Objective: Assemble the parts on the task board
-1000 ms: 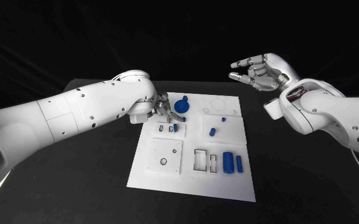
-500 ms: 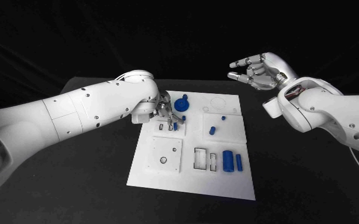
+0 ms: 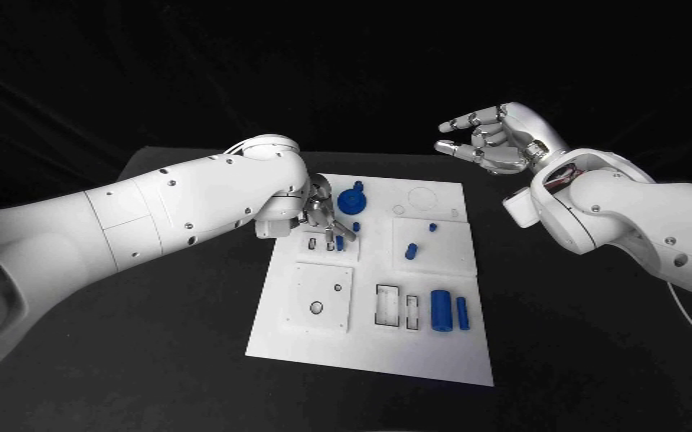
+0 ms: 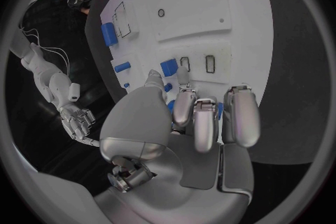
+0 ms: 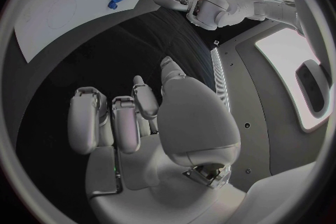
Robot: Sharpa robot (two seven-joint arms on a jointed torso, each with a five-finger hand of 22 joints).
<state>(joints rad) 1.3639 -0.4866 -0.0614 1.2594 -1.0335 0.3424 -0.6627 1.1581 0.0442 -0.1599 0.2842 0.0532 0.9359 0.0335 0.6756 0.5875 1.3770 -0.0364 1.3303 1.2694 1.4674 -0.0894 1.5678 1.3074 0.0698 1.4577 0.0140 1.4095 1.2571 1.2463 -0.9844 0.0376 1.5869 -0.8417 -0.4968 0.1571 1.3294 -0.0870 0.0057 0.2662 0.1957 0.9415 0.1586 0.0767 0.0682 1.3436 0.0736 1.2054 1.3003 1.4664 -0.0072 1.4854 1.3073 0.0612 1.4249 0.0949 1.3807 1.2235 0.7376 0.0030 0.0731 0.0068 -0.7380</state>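
Note:
The white task board point(image 3: 375, 352) lies mid-table. My left hand point(image 3: 320, 217) is low over its upper left part, by two small slots point(image 3: 310, 244). In the left wrist view its thumb and a fingertip point(image 4: 183, 74) are above a small blue part point(image 4: 168, 66) at one slot point(image 4: 185, 63); the same part point(image 3: 339, 243) stands by the fingers in the head view. A blue gear point(image 3: 352, 202) sits just beyond that hand. My right hand point(image 3: 493, 142) hangs high off the board's far right corner, fingers apart and holding nothing, as its own view point(image 5: 133, 117) also shows.
Small blue pieces point(image 3: 410, 250) lie on the board's right half. A thick blue cylinder point(image 3: 440, 310) and a thinner one point(image 3: 462, 314) lie near the front right, beside rectangular cut-outs point(image 3: 388, 306). A square plate with holes point(image 3: 317, 299) sits front left. Black table point(image 3: 173, 352) surrounds the board.
My left hand has edged slightly toward the slots and the small blue part. My right hand has drifted a little to the left.

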